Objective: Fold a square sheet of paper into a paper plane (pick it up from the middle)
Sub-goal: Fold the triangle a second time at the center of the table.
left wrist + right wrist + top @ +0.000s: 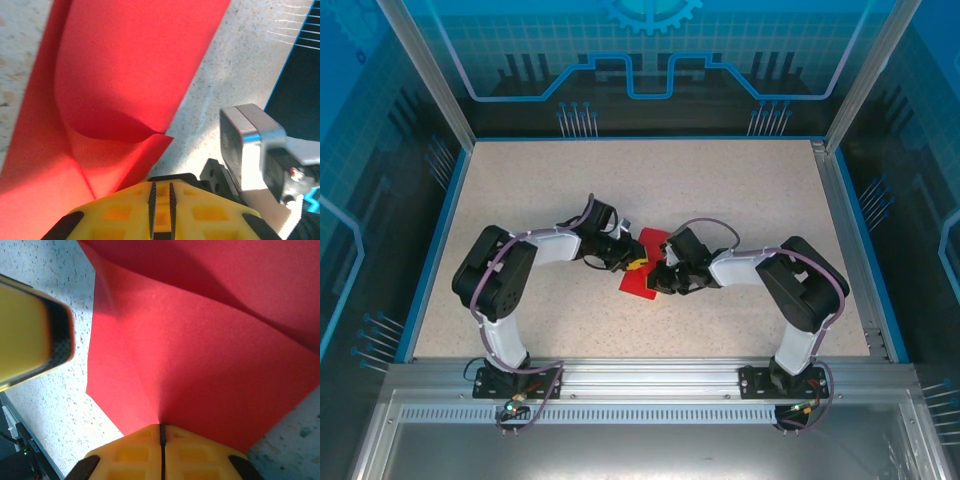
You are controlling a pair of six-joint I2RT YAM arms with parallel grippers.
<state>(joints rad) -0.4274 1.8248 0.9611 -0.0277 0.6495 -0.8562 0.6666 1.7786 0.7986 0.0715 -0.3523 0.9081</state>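
The square sheet of paper (642, 268) lies red at the table's middle, creased, with one flap curling up (125, 65). My right gripper (162, 426) is shut on the sheet's near edge, and a crease fans out from its closed pads across the paper (200, 340). My left gripper (162, 186) sits at the sheet's edge with a narrow gap between its pads and nothing in that gap. In the top view the left gripper (636, 266) and the right gripper (663, 278) meet over the sheet. The paper plane is out of view.
Speckled tabletop (740, 190) surrounds the sheet. A blue rim (430, 260) and metal posts bound it. The right arm's camera housing (250, 150) is close beside the left jaws. A left finger (30, 335) hangs near the sheet's corner.
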